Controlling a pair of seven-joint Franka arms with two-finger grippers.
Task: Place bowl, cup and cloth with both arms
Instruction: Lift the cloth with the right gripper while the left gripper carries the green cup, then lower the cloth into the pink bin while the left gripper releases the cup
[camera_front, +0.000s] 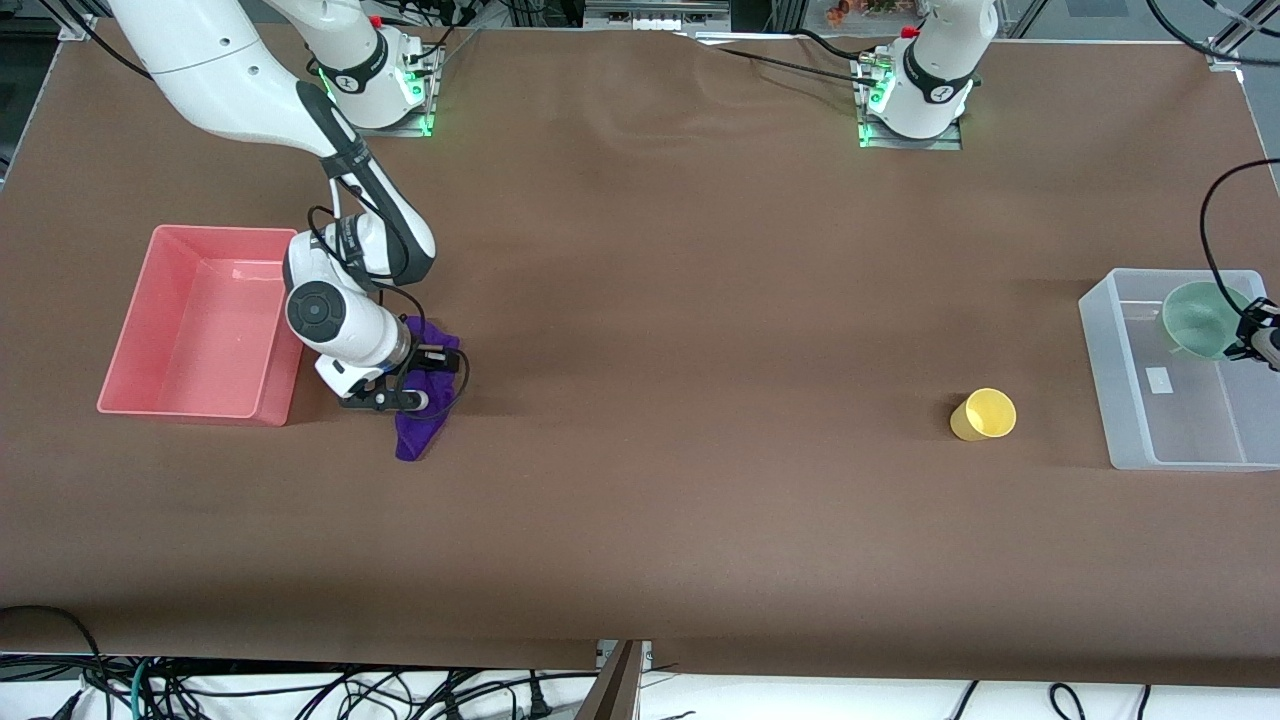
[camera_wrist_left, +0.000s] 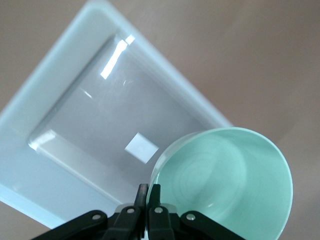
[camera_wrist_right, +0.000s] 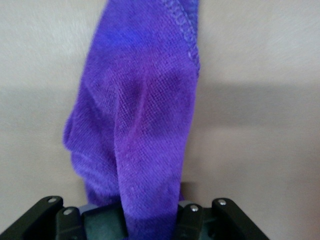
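One bowl (camera_wrist_left: 225, 185), one cup (camera_front: 983, 415), one cloth (camera_wrist_right: 135, 135).

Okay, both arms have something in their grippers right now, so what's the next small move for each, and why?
Probably lower and release: the left gripper is pinched on the bowl rim, held over the clear bin, so easing it down before opening seems safest. The right gripper is shut on the cloth, bunched on the table beside the pink bin; lifting it toward that bin looks next.

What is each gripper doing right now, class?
Left gripper: shut on the bowl, over the clear bin.
Right gripper: shut on the cloth, beside the pink bin.
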